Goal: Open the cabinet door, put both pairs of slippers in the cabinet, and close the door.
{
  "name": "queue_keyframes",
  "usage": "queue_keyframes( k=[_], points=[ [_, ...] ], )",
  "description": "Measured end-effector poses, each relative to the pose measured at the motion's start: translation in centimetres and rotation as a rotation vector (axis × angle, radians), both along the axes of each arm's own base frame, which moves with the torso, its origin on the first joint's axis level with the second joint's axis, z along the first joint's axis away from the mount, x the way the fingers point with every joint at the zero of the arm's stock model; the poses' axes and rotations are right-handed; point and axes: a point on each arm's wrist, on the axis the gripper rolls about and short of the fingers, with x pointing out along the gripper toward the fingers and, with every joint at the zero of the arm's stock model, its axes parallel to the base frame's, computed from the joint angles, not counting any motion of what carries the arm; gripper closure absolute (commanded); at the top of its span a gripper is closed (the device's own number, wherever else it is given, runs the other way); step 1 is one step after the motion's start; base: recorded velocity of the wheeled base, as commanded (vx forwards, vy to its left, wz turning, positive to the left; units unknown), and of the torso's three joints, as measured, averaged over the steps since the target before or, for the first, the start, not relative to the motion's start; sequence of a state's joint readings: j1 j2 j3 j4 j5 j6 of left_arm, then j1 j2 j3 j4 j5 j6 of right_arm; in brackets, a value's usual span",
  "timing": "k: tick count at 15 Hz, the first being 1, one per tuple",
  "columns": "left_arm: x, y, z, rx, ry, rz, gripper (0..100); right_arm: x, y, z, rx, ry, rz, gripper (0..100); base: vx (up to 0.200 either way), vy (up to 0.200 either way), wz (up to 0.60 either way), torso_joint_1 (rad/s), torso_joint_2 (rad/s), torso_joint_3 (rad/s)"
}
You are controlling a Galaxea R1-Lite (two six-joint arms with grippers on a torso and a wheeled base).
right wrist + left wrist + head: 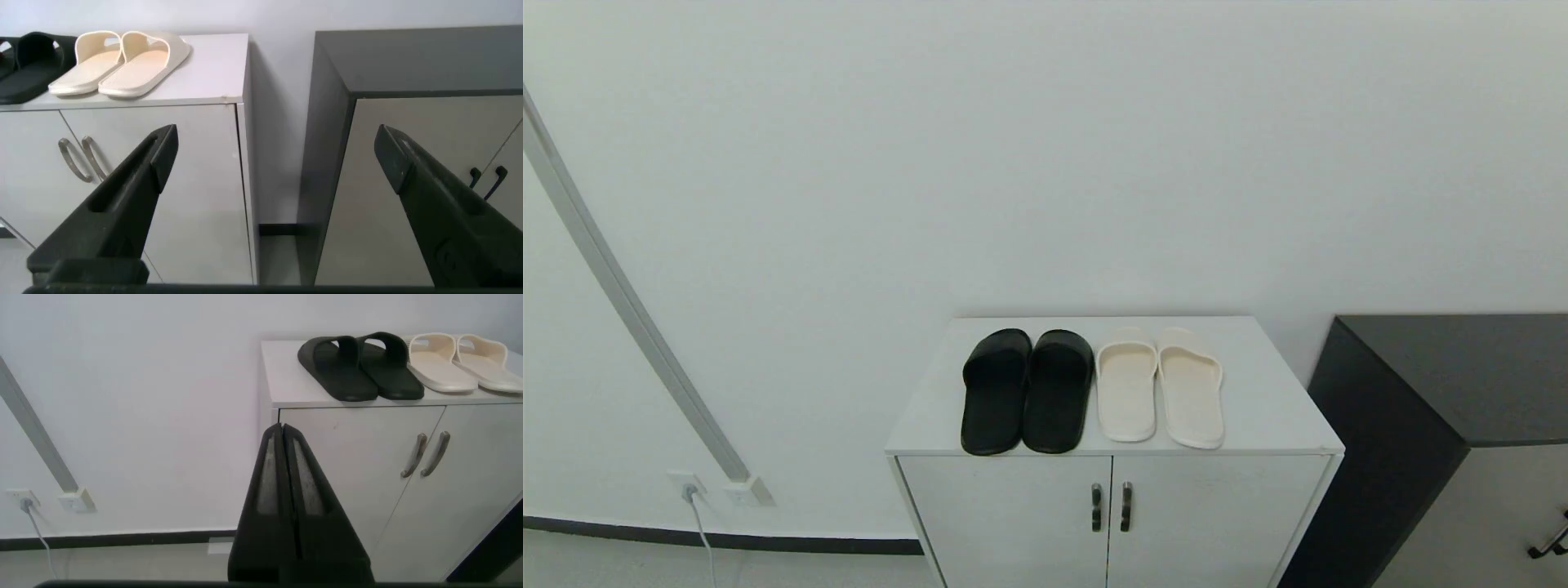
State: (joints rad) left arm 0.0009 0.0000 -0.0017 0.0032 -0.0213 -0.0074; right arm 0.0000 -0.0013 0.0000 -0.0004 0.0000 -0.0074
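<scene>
Black slippers [1054, 400] and cream slippers [1127, 400] lie side by side on the white cabinet [1013, 523] in the head view, heels at its front edge. Its doors are shut, with the handles [1125, 506] at the centre. A dark cabinet [1380, 457] crowds the right side (slim gap between).

Left wrist view: the left tool [283, 498] is pinched closed and empty, with bare floor left of the cabinet.

Right wrist view: the right tool [278, 155] is spread wide, holding nothing.
</scene>
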Motion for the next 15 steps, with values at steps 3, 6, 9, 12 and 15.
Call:
queue_keyframes(
  k=[3, 6, 9, 12, 15],
  points=[
    [0.0, 0.0, 0.0, 0.0, 0.0, 0.0, 100, 0.0, 0.0, 0.0, 0.0, 0.0, 0.0, 0, 0.0, 0.0, 0.0, 0.0, 0.0, 0.0],
    [0.0, 0.0, 0.0, 0.0, 0.0, -0.001, 100, 0.0, 0.0, 0.0, 0.0, 0.0, 0.0, 0, 0.0, 0.0, 0.0, 0.0, 0.0, 0.0],
    [0.0, 0.0, 0.0, 0.0, 0.0, 0.0, 100, 0.0, 0.1, 0.0, 0.002, 0.0, 0.024, 0, 0.0, 0.0, 0.0, 0.0, 0.0, 0.0],
    [0.0, 0.0, 0.0, 0.002, 0.0, 0.0, 100, -0.2, 0.1, 1.3, 0.062, -0.014, 0.04, 0, 0.0, 0.0, 0.0, 0.0, 0.0, 0.0],
    [0.0, 0.0, 0.0, 0.002, 0.0, 0.001, 100, 0.3, 0.2, 5.3, 0.076, 0.022, 0.108, 0, 0.0, 0.0, 0.0, 0.0, 0.0, 0.0]
  ],
)
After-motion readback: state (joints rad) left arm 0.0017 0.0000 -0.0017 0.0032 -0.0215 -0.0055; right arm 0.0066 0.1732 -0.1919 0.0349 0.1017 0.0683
